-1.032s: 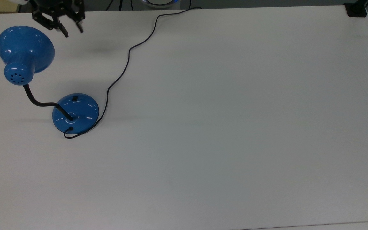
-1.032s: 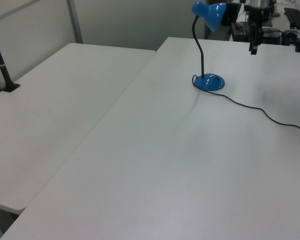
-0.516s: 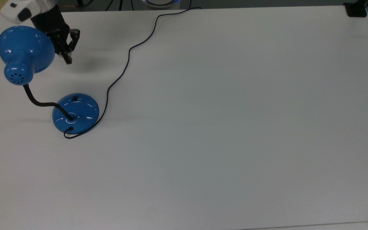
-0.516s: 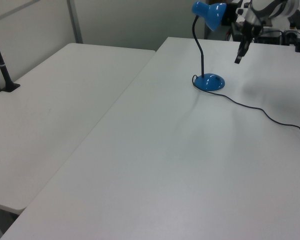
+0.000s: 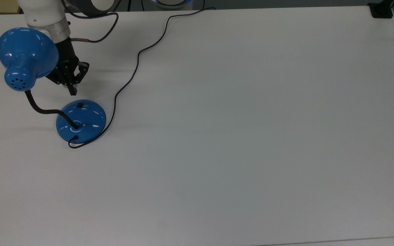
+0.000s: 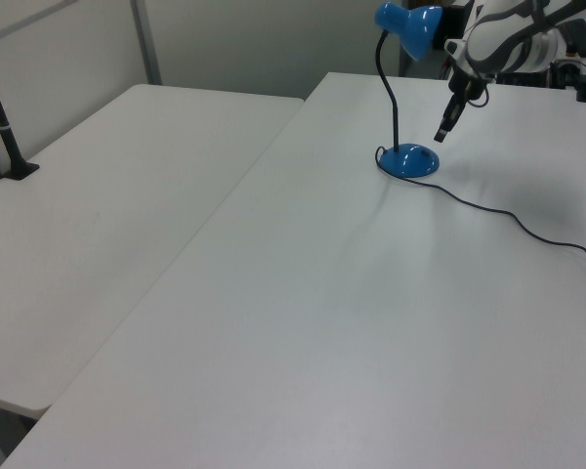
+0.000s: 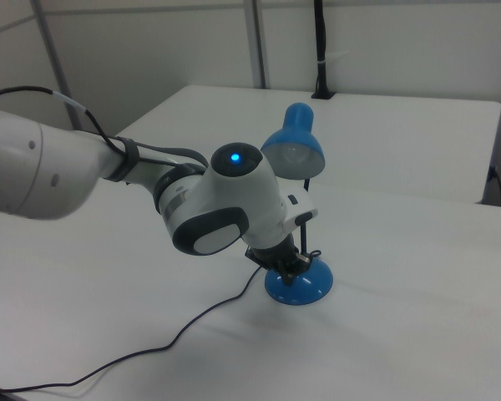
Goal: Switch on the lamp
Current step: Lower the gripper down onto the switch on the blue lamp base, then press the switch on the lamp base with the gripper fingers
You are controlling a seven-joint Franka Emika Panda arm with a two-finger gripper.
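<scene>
Blue lamp [image 5: 80, 121] stands near the table's [image 5: 251, 136] corner, at the top view's left. We hold our gripper [image 5: 71, 89] just above its base, the switch [image 5: 79, 105] slightly beyond the fingertips, which look pressed together.

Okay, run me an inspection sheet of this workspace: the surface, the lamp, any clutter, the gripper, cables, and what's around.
Surface: white table, bare apart from the lamp and its cord.
Job's things: blue lamp upright, shade unlit in the right view; black switch on the base.
Clutter: nothing seen.
Grippers: gripper shut, tips pointing down just short of the switch, not touching it.
Cables: black cord snakes from the base off the table's far edge.
Surroundings: second white table, partition walls.
</scene>
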